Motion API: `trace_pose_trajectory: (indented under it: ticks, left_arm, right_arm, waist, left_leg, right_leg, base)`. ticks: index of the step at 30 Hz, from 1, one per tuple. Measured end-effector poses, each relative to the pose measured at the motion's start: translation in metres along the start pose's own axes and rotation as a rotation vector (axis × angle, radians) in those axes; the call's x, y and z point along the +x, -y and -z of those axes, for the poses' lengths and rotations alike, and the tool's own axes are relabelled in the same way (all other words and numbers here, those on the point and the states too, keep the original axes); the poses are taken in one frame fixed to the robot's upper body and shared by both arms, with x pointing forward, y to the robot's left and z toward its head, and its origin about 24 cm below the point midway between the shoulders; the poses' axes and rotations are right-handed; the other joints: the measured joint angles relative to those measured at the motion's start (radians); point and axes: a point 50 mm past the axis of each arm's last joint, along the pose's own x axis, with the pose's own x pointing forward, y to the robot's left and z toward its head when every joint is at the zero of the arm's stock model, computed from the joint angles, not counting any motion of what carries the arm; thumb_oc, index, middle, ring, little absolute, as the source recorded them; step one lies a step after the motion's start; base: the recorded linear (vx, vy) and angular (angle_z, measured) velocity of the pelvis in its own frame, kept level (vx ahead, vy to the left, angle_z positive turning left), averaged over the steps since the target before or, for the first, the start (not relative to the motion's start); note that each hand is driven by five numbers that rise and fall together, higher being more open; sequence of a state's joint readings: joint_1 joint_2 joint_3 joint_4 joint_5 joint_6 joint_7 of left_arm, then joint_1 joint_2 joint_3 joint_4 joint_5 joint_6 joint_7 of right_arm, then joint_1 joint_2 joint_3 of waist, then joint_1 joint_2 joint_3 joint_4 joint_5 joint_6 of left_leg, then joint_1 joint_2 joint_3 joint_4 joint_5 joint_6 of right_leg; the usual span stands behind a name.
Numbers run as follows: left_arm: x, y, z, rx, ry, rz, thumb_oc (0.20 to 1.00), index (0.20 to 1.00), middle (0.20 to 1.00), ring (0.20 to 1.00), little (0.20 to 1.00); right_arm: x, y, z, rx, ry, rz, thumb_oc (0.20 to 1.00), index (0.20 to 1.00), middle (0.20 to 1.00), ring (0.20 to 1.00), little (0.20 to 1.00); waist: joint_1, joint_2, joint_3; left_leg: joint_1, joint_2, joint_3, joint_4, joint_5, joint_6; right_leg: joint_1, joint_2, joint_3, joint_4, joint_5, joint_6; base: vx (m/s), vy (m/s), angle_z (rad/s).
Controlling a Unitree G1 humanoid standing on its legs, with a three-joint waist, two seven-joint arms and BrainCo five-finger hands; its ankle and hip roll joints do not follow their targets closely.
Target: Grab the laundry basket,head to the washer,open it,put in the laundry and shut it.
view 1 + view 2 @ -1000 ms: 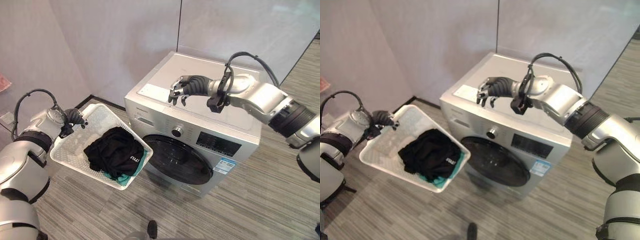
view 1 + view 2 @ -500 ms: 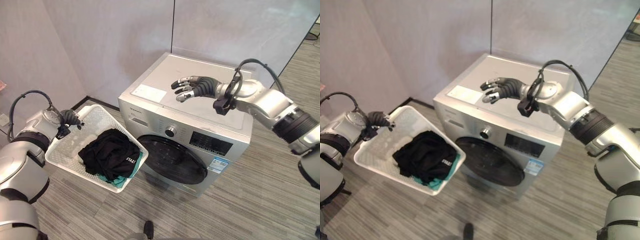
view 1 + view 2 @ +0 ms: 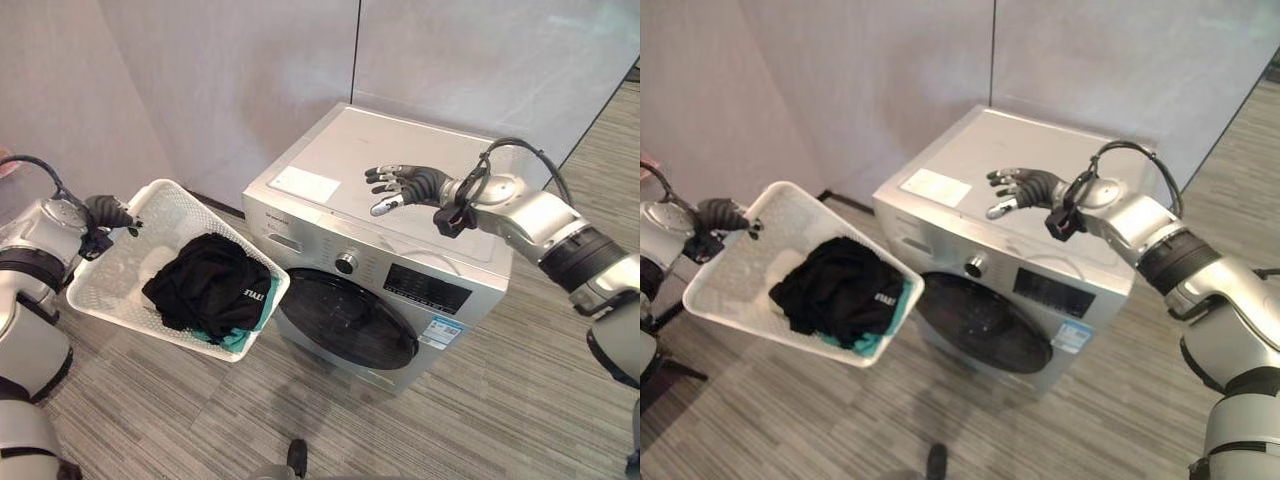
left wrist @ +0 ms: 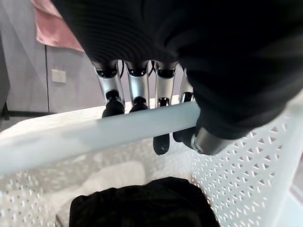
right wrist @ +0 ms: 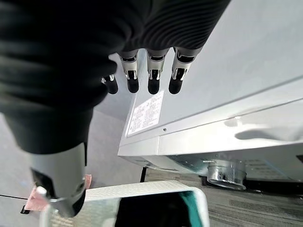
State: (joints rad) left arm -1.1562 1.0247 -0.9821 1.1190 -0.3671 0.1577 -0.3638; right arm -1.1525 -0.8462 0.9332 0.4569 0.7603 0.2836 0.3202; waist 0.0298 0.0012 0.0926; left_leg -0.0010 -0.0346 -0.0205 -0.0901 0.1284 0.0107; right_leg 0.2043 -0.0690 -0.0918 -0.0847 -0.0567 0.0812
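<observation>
A white perforated laundry basket (image 3: 112, 268) hangs tilted at the left, with black laundry (image 3: 203, 292) and a bit of teal cloth inside. My left hand (image 3: 106, 213) is shut on the basket's rim (image 4: 94, 133), fingers curled over it and thumb under. A silver front-loading washer (image 3: 330, 196) stands in the middle, its round dark door (image 3: 347, 321) closed. Above the washer's top hovers my right hand (image 3: 405, 185), open, fingers straight and spread, touching nothing.
Grey partition walls (image 3: 220, 70) stand close behind the washer and at the left. A pink cloth (image 4: 49, 28) hangs on the wall near the basket. Grey striped floor (image 3: 480, 400) lies in front and to the right of the washer.
The basket has lifted and shifted left with my left hand. My right hand has drawn back to the right over the washer top, its fingers uncurled from a second ago.
</observation>
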Motion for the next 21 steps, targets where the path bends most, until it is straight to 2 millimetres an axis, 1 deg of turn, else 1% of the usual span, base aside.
trace_pose_trajectory:
  ticks: [1,4,5,11,14,15,17,21]
  left_arm:
    - [-0.002,-0.004,-0.001,-0.013,0.006,-0.008,0.2,0.2,0.2,0.2,0.2]
    - [-0.012,-0.026,-0.005,-0.038,0.024,-0.07,0.2,0.2,0.2,0.2,0.2]
    - [-0.015,-0.031,-0.004,-0.047,0.024,-0.083,0.2,0.2,0.2,0.2,0.2]
    - [-0.029,-0.057,-0.002,-0.11,0.038,-0.154,0.2,0.2,0.2,0.2,0.2]
    - [-0.034,-0.067,-0.003,-0.153,0.041,-0.181,0.2,0.2,0.2,0.2,0.2]
    - [-0.036,-0.069,-0.004,-0.158,0.044,-0.188,0.2,0.2,0.2,0.2,0.2]
    - [-0.041,-0.078,-0.013,-0.177,0.076,-0.21,0.2,0.2,0.2,0.2,0.2]
    - [-0.049,-0.088,-0.021,-0.211,0.118,-0.235,0.2,0.2,0.2,0.2,0.2]
  right_arm:
    - [0.0,0.0,0.002,0.003,-0.006,0.0,1.0,1.0,1.0,1.0,1.0]
    - [0.001,0.001,0.005,-0.004,-0.024,0.002,1.0,1.0,1.0,1.0,1.0]
    - [0.002,0.001,0.005,-0.008,-0.025,0.002,1.0,1.0,1.0,1.0,1.0]
    - [0.006,-0.005,0.007,-0.003,-0.027,-0.011,1.0,1.0,1.0,1.0,1.0]
    - [0.008,-0.007,0.007,-0.002,-0.025,-0.017,1.0,1.0,1.0,1.0,1.0]
    - [0.008,-0.008,0.008,-0.001,-0.027,-0.02,1.0,1.0,1.0,1.0,1.0]
    - [0.01,-0.012,0.015,0.004,-0.046,-0.028,1.0,1.0,1.0,1.0,1.0]
    - [0.012,-0.019,0.024,0.01,-0.078,-0.043,1.0,1.0,1.0,1.0,1.0]
  waist:
    - [0.003,0.0,0.0]
    - [0.016,0.0,0.0]
    - [0.016,0.0,0.0]
    - [0.015,0.0,0.0]
    - [0.015,0.0,-0.001]
    - [0.015,0.0,-0.001]
    - [0.019,0.0,-0.002]
    - [0.019,0.001,-0.002]
  left_leg:
    - [0.0,0.0,0.0,0.0,0.0,0.0]
    - [-0.001,-0.001,-0.001,0.0,0.0,0.0]
    - [0.0,-0.001,-0.001,0.0,0.0,0.0]
    - [0.0,-0.001,0.002,0.0,0.0,0.0]
    - [0.0,-0.001,0.004,0.0,0.0,0.0]
    - [0.0,-0.001,0.004,0.0,0.0,0.0]
    - [-0.001,-0.001,0.004,0.0,0.0,0.0]
    - [-0.001,-0.001,0.005,0.0,-0.001,-0.001]
  right_leg:
    - [-0.001,0.0,0.0,0.0,0.0,0.0]
    - [0.0,0.0,-0.002,0.0,0.0,0.0]
    - [0.0,-0.001,-0.001,0.0,0.0,0.0]
    - [-0.001,-0.002,0.001,0.0,0.0,0.0]
    - [-0.002,-0.003,0.002,0.0,0.0,0.0]
    - [-0.002,-0.003,0.002,0.0,0.0,0.0]
    - [-0.002,-0.003,0.002,0.0,0.0,0.0]
    - [-0.004,-0.004,0.003,0.0,0.0,0.0]
  base:
    - [0.0,0.0,0.0]
    - [0.01,0.025,0.01]
    - [0.02,0.04,-0.01]
    - [0.0,0.0,0.0]
    - [0.0,0.0,0.0]
    - [0.0,0.0,0.0]
    - [0.0,0.0,0.0]
    - [0.01,0.004,0.0]
